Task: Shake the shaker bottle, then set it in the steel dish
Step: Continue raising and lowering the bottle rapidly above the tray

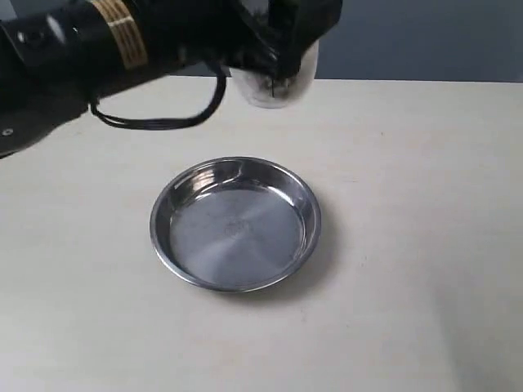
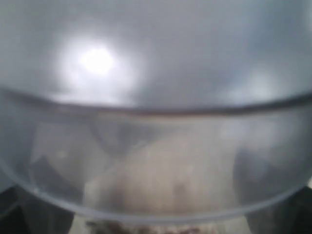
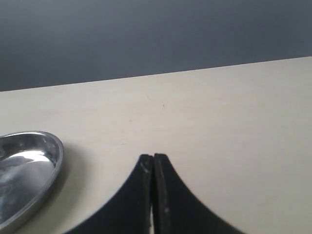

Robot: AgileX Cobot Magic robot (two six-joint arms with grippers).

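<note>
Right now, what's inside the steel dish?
Only its bare, shiny floor shows in the steel dish; nothing lies in it. The shaker bottle hangs in the left claw beyond it, mostly covered.

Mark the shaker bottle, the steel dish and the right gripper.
shaker bottle (image 1: 296,85), exterior view, frosted side wall.
steel dish (image 1: 235,233), exterior view, bare floor.
right gripper (image 3: 153,157), right wrist view, between closed fingertips.

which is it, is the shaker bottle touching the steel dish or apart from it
Apart. The exterior view shows the shaker bottle held up, with a strip of table between it and the steel dish.
</note>
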